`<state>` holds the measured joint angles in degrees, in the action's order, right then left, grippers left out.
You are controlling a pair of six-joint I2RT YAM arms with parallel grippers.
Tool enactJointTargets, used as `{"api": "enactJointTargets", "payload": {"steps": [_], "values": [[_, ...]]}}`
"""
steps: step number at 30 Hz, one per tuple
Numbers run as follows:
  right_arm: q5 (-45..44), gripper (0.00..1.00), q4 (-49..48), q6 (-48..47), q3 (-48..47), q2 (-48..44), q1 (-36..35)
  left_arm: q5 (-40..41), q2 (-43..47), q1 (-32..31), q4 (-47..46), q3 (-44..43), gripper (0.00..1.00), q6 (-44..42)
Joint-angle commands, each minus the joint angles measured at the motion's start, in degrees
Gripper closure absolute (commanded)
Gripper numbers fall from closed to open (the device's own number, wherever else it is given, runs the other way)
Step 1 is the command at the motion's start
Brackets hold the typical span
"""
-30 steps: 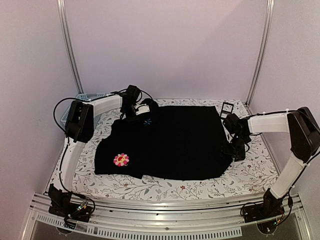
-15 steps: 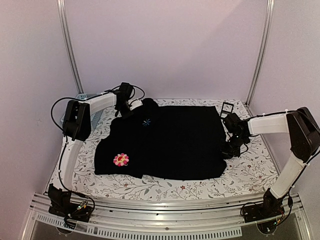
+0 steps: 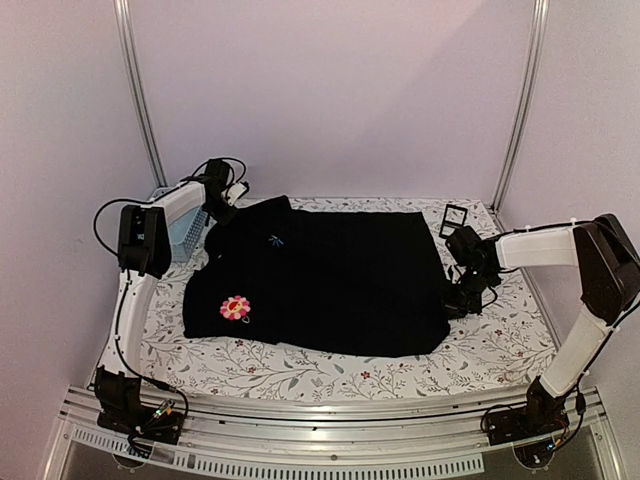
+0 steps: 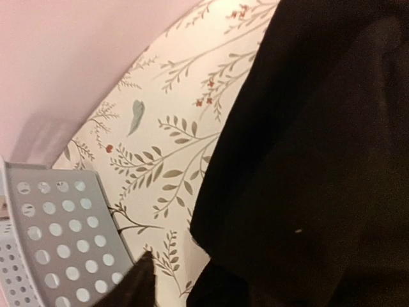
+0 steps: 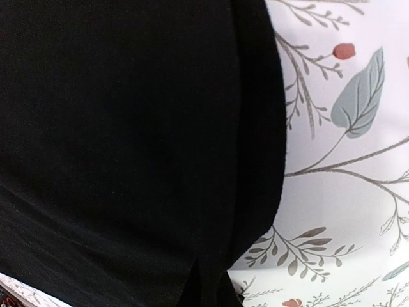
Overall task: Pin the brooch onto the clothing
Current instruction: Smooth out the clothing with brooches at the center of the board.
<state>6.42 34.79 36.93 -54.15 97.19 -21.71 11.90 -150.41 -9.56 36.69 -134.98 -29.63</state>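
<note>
The clothing [image 3: 340, 280], a black short-sleeved shirt, lies spread on the flowered table [image 3: 330, 375]. A small blue star emblem [image 3: 273, 239] marks its chest. The brooch [image 3: 235, 307], pink petals round a yellowish centre, rests on the shirt's near left part. My left gripper [image 3: 225, 195] hovers at the far left corner beside the shirt's edge [image 4: 319, 160]. It is open, and bare tablecloth shows between its dark tips [image 4: 179, 288]. My right gripper [image 3: 460, 298] is shut on the shirt's right edge [image 5: 128, 128]. The fabric runs down into its closed jaws [image 5: 214, 288].
A pale perforated basket [image 3: 183, 232] stands at the far left, close to my left gripper [image 4: 51, 236]. A small black stand [image 3: 452, 218] sits at the far right corner. Metal frame posts rise behind the table.
The shirt, with the brooch on it, has slid left. My left arm swung left toward the basket and its gripper now stands open off the fabric. The right gripper has closed on the shirt's edge.
</note>
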Motion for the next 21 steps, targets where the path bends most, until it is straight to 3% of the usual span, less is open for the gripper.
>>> {"api": "enactJointTargets", "payload": {"steps": [1,4,7,13,15,17,19,21], "values": [[-1.16,1.0,4.0,-1.65,-3.55,-1.4,0.27,1.26,0.67,-0.23,1.93,-0.47,0.31,1.64],[-3.52,0.99,6.87,-2.54,-6.96,-1.62,0.27,-1.66,6.05,-0.19,4.24,1.48,0.2,1.48],[-6.01,0.81,10.59,-3.86,-10.91,-2.36,0.27,-5.83,14.6,-0.19,5.77,7.93,0.14,0.04],[-9.93,0.65,12.67,-5.65,-19.52,-4.26,-5.63,-15.46,32.63,-0.1,15.36,25.52,0.1,-7.39],[-10.44,0.62,10.62,-9.03,-22.64,-4.14,-11.71,-17.92,38.13,-0.06,21.86,31.17,0.13,-11.66],[-8.73,0.61,6.54,-13.68,-24.52,-3.24,-19.04,-21.2,43.38,-0.16,29.77,36.01,0.25,-16.77],[-3.32,0.57,0.16,-20.22,-25.0,-1.19,-26.65,-24.48,47.24,-0.36,36.98,41.23,0.35,-21.79],[2.19,0.56,-7.14,-25.93,-24.96,1.3,-33.01,-26.09,50.84,-0.85,40.36,47.61,0.37,-24.83]]}}
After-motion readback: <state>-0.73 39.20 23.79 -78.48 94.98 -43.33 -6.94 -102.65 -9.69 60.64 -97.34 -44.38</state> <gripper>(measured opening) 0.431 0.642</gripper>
